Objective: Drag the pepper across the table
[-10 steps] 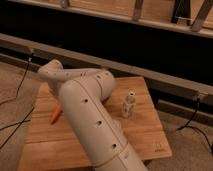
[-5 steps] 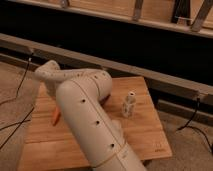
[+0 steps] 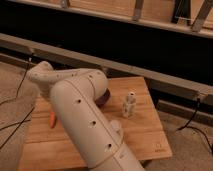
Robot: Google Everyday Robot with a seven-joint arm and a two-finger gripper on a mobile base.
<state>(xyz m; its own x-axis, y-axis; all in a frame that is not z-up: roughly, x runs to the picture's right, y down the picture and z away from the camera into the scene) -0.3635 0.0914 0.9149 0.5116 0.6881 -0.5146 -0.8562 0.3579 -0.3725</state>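
Observation:
The pepper (image 3: 52,119) is a small orange tapered piece lying on the left part of the wooden table (image 3: 145,135). Only its end shows beside my white arm (image 3: 80,110), which crosses the table from the front to the left. My gripper (image 3: 51,110) hangs below the bent wrist (image 3: 42,76), right above the pepper and mostly hidden by the arm. Whether it touches the pepper does not show.
A dark bowl (image 3: 104,98) peeks out behind the arm near the table's middle. A white shaker bottle (image 3: 129,105) stands upright to the right of it. Cables (image 3: 15,125) lie on the floor to the left, and a dark rail wall (image 3: 125,45) runs behind.
The wrist and the pepper have shifted slightly to the left and toward the table's front. The bowl and shaker have not moved.

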